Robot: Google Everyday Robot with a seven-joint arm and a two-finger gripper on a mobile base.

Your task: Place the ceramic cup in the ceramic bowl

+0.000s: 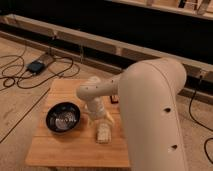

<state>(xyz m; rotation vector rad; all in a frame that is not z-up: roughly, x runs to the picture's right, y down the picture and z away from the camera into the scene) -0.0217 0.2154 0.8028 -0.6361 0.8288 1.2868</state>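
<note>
One big cream arm [150, 115] fills the right of the frame, over one wooden table [55, 150] at lower left. One black ceramic bowl [63, 118] sits left of centre. One gripper [102, 127] is just right of the bowl, and it stands open. One pale shape [103, 135] sits right at its tip. Ceramic cup or not, I cannot tell.

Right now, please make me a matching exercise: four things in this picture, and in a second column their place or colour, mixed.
1 ceramic bowl
2 gripper
3 small box
4 table

A light wood
B on the floor, among cables
C low over the table, right of the bowl
D black, on the table's left part

Pairs: 1-D, 2-C, 3-B, 4-A
</note>
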